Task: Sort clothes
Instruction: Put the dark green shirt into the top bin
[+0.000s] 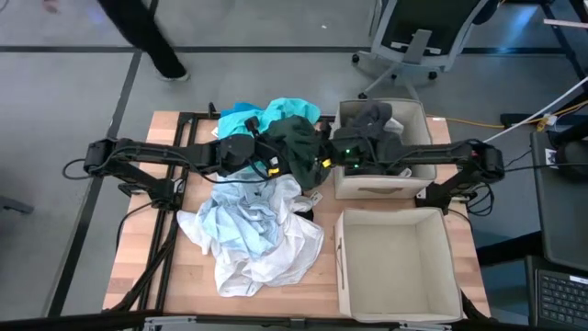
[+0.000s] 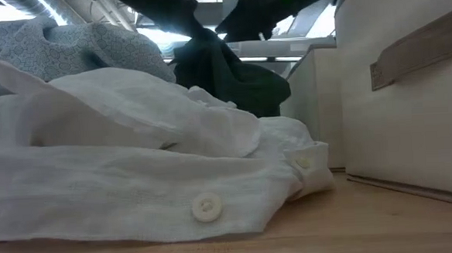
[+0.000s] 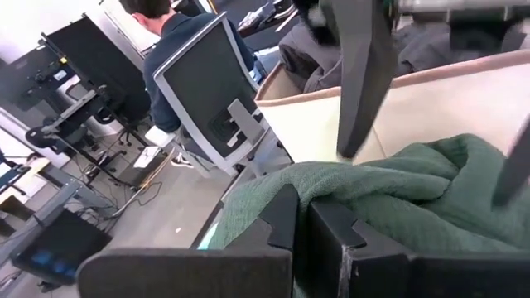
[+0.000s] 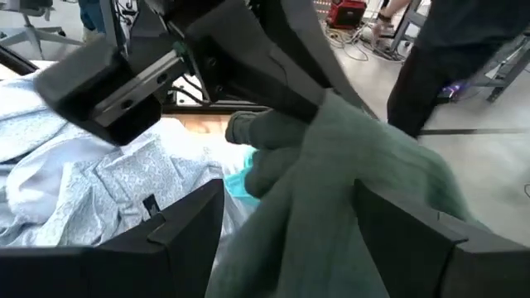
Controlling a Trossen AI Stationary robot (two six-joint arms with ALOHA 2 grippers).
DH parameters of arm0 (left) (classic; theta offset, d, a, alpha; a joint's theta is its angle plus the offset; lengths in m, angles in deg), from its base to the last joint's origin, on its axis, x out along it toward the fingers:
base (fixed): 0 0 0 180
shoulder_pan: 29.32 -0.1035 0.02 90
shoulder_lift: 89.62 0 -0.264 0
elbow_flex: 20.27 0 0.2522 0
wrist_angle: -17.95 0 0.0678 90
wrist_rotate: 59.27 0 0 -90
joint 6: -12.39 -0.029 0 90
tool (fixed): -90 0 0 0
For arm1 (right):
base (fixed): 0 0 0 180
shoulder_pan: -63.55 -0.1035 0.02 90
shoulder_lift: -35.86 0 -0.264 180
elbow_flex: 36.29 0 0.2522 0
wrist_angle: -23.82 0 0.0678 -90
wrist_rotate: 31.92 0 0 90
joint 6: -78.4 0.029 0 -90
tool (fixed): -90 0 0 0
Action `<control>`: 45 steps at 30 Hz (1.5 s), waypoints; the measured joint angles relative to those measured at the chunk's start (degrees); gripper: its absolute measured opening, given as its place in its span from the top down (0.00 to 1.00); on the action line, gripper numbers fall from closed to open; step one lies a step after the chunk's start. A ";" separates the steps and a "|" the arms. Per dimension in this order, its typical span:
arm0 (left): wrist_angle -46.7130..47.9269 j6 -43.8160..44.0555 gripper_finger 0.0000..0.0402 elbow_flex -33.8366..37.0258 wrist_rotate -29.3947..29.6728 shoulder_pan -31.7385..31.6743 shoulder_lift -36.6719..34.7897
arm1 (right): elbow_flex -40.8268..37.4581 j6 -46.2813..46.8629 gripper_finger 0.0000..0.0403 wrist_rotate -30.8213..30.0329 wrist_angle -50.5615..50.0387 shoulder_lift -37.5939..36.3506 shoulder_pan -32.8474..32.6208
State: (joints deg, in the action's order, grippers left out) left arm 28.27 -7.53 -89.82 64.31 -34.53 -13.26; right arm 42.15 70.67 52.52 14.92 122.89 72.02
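A dark green garment (image 1: pixel 296 138) is held up at the table's far middle, and in the low view it hangs down (image 2: pixel 223 72) behind the white shirt (image 2: pixel 135 170). My left gripper (image 1: pixel 272 156) is shut on the green garment (image 3: pixel 397 190). My right gripper (image 1: pixel 323 154) is open, and its two fingers stand on either side of the hanging green garment (image 4: pixel 348 165). A teal garment (image 1: pixel 266 115) lies at the far edge. A pale blue garment (image 1: pixel 230 216) and the white shirt (image 1: pixel 276 253) lie in a heap nearer. A dark grey garment (image 1: pixel 372 119) lies in the far box. My left gripper pinches a bunched fold of the green garment (image 3: pixel 300 192) between its two fingers, at the garment's upper part. The rest hangs slack below; the low view shows its lower bulk (image 2: pixel 243 91) down behind the white shirt. Whether my right gripper's fingers touch the garment, I cannot tell.
Two beige fabric boxes stand at the table's right: the far one (image 1: pixel 418 138) behind my right gripper, the near one (image 1: pixel 450 267) open toward the front. The heap of pale blue and white cloth covers the table's near left. An office chair (image 1: pixel 418 41) and a person's leg (image 1: pixel 147 37) show beyond the far edge.
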 joint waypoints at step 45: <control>11.08 6.78 0.55 -1.42 -9.19 1.60 -6.33 | 0.02 -10.45 0.95 -6.21 8.10 2.88 0.17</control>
State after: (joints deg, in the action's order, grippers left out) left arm 39.34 -0.76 -91.24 55.12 -32.93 -19.59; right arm 42.18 60.22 46.31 23.01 125.78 72.20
